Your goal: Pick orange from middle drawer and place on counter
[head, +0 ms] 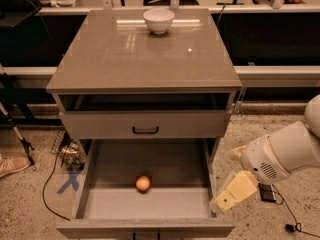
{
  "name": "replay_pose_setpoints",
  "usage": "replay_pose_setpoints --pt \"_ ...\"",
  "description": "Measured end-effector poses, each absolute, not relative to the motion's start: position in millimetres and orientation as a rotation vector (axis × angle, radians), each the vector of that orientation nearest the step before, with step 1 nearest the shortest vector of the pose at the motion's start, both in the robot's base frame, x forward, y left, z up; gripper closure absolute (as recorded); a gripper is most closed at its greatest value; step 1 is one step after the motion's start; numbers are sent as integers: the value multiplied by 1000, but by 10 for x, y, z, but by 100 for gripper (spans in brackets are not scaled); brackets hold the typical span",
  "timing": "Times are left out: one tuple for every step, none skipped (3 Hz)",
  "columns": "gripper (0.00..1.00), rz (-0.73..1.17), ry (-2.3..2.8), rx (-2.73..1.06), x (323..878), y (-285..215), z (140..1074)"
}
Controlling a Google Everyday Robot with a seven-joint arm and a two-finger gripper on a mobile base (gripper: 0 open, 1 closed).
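The orange lies on the flat grey floor of the open middle drawer, near its centre. The glossy grey-brown counter forms the cabinet's top. My gripper is at the lower right, just outside the drawer's right wall, low and beside the drawer's front corner. It hangs from the white arm that comes in from the right. The gripper is to the right of the orange and apart from it.
A white bowl stands at the back of the counter. A shallower drawer front with a black bar handle sits above the open drawer. Cables and a blue tape cross lie on the speckled floor at the left. A small black object lies on the floor at the right.
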State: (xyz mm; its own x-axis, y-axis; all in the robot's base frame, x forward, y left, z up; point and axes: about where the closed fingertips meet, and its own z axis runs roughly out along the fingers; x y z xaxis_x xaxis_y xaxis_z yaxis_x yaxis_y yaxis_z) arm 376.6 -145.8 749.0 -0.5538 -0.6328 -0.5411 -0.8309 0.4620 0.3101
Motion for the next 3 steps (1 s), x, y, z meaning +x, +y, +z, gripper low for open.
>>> replay_pose_setpoints --pt "0 835 2359 -1176 3757 -1441 7370" --pt "0 879 2375 -1077 3694 -1329 6887" --pt "0 809 2354 -948 3927 -1241 6319"
